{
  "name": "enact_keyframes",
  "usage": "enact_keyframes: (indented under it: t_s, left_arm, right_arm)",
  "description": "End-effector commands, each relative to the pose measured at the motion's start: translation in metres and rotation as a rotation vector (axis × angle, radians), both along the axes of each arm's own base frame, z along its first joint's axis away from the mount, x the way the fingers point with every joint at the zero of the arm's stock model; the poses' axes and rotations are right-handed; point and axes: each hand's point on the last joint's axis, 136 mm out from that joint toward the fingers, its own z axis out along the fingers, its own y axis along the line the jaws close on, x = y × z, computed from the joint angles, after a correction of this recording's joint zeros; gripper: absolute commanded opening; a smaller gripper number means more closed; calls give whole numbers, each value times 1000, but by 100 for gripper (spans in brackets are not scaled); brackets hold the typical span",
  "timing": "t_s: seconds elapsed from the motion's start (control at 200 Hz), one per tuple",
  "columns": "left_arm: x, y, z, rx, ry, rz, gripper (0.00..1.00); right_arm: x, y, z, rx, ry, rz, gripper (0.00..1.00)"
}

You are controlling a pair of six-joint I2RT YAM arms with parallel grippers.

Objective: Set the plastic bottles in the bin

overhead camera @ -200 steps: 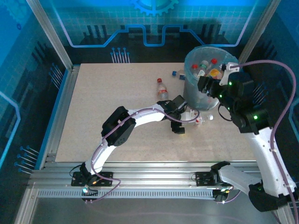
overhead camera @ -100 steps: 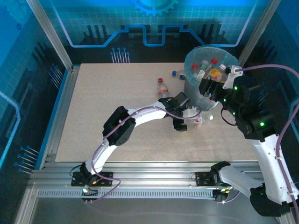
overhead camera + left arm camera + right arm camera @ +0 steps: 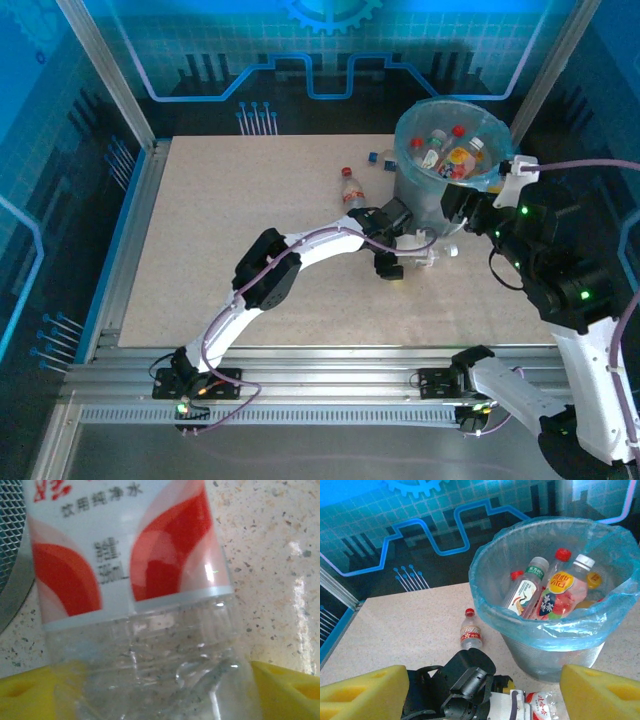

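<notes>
As the bottle (image 3: 127, 555) lies flat, the left tool (image 3: 162, 675) straddles it.

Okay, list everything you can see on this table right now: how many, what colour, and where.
bin: one, grey-blue with a light-blue bag liner, far right of the table
bottles in the bin: at least four, clear, green, pink or orange labels, red or white caps
red-capped bottle: one, clear, on the table left of the bin
lying bottle: one, clear, red and white label, at the bin's base
blue-capped bottle: one, clear, blue label, beside the bin
table: one, speckled beige
left gripper: yellow pads either side of the lying bottle
right gripper: yellow pads, open, beside the bin
</notes>
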Motion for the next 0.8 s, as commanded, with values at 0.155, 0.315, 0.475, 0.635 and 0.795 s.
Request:
enact_keyframes:
  t_s: [0.155,0.315,0.475,0.635,0.795]
  left_arm:
    - [-16,3,6,-6,51,-15,60]
    - [-22,8,33,-85,21,12,52]
    - [-29,13,66,-182,-6,45,49]
    - [-34,20,85,-214,-27,61,48]
    - [-39,27,96,-233,-35,68,48]
  right_arm:
    - [-11,-6,17,-5,-47,-13,80]
    - [-19,-5,17,-2,-45,8,79]
    - [-48,-11,19,-1,-51,36,79]
    - [-78,-10,13,59,-73,85,78]
    - [-95,-11,1,89,-65,104,77]
